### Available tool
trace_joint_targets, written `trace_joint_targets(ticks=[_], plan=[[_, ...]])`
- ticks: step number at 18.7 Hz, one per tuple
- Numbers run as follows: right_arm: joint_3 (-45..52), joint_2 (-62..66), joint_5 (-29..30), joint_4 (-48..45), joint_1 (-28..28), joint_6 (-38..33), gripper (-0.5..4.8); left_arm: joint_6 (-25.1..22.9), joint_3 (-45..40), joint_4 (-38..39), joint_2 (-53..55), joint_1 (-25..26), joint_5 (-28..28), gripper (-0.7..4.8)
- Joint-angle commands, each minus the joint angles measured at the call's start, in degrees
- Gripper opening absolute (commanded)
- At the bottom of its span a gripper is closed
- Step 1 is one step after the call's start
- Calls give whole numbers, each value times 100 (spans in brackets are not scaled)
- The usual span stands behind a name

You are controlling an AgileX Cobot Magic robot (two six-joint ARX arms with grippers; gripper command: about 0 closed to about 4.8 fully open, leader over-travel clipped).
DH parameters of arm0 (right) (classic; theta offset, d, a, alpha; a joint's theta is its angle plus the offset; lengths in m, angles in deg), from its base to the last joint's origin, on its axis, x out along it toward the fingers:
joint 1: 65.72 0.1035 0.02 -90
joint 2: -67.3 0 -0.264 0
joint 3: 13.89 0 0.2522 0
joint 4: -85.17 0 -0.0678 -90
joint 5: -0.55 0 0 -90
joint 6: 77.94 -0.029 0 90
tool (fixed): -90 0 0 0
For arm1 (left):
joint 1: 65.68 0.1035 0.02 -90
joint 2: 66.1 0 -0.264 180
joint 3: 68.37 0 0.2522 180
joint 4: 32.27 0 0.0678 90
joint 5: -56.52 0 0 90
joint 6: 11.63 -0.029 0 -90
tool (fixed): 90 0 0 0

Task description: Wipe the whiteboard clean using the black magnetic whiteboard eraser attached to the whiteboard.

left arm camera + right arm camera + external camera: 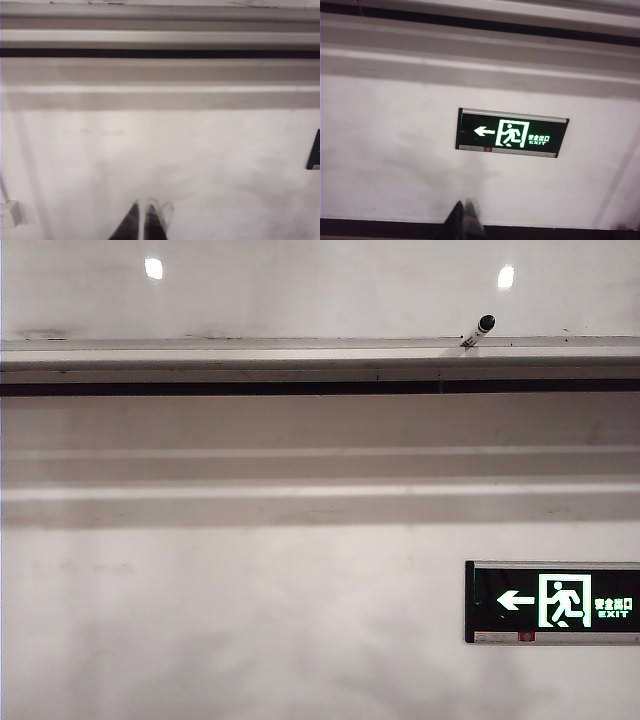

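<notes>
The whiteboard (300, 290) is the glossy white panel along the top of the exterior view, with two light glares on it. A long grey ledge (300, 352) runs under it. The black eraser is out of view in every frame. Neither gripper shows in the exterior view. My left gripper (141, 212) is shut with nothing in it, aimed at the matte white wall well below the ledge (160, 37). My right gripper (464, 205) is also shut and empty, facing the wall just under the exit sign.
A black-capped marker (478, 330) lies on the ledge at the right. A green exit sign (552, 602) (512, 132) hangs on the wall at the lower right. A small white box (9, 214) sits on the wall beside the left gripper.
</notes>
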Motion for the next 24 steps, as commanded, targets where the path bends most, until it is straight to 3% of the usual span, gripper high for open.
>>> trace_joint_targets(ticks=[1, 8, 9, 11, 18, 21, 24], plan=[[4, -7, 11, -101, 0, -24, -6, -4, 2, -92, -4, -2, -22, 20], [-68, -7, 11, -107, 0, -24, -6, 2, 20, -197, -4, -4, -22, 15], [-229, -7, 11, -96, 0, -26, -6, 7, 87, -269, -4, -4, -22, -8], [-715, -2, 7, -24, 2, -31, -6, 146, 358, -254, -4, -4, 44, -6], [-3082, 1086, -9, 520, 2, -31, -6, 476, 2240, 442, 466, -4, 42, -6], [-4629, 2402, 37, 527, 4, -31, -6, 831, 3504, 474, 1606, -4, -11, -6], [-5606, 3195, 184, 555, 4, -31, -6, 1027, 4618, 472, 2769, -4, -452, -6]])
